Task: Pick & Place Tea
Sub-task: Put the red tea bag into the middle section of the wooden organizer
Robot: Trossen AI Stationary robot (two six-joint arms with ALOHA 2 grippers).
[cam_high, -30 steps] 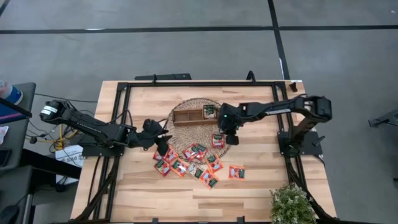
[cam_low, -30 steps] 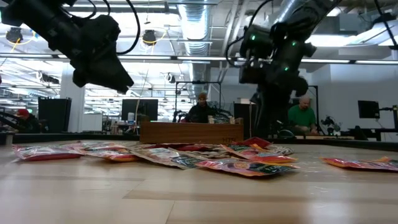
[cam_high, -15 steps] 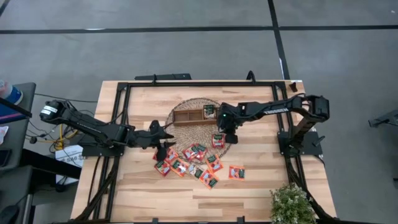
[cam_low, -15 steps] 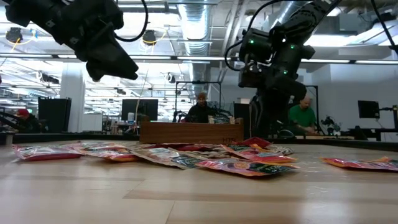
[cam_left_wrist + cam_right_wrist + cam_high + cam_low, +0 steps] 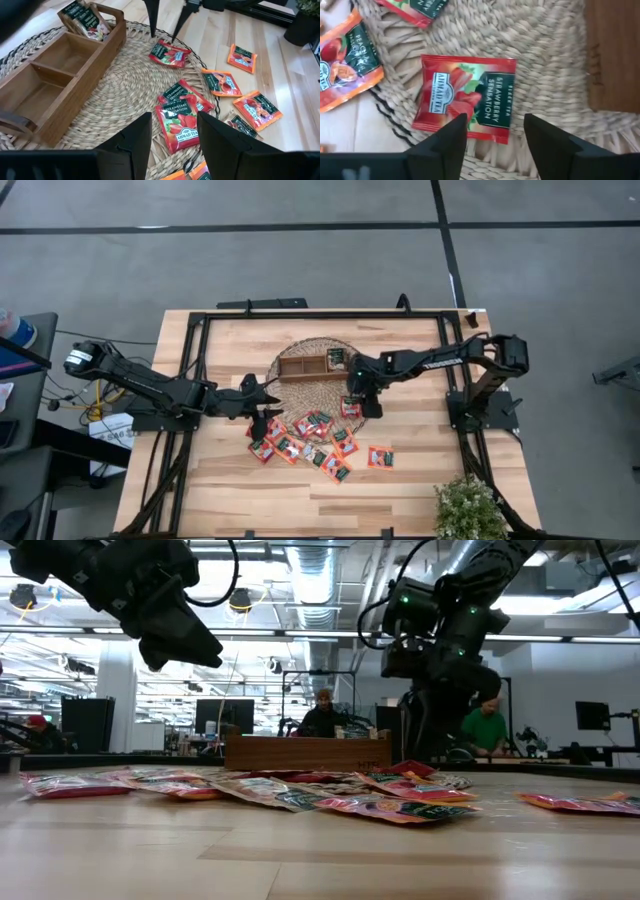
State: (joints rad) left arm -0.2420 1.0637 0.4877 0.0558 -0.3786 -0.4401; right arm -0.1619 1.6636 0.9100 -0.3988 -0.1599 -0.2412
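Observation:
Several small red-orange tea sachets (image 5: 312,438) lie scattered from the round woven mat (image 5: 300,392) to the near side of the table. One red sachet (image 5: 465,97) lies flat on the mat's near right part. My right gripper (image 5: 492,142) hangs open just over it, pointing steeply down, with no finger on it. A few sachets (image 5: 82,15) lie in the right end compartment of the brown wooden tray (image 5: 300,367). My left gripper (image 5: 172,145) is open and holds nothing. It hovers at the mat's left edge (image 5: 268,394).
Black frame rails (image 5: 190,380) run along the table's left, far and right sides. A potted plant (image 5: 468,508) stands at the near right corner. The tray's two other compartments (image 5: 47,80) show bare wood. People sit at desks behind the table (image 5: 325,715).
My right gripper has opened wider over the red sachet on the mat. My left gripper has tipped up a little, still slanting down toward the right, and risen slightly. No sachet has moved.

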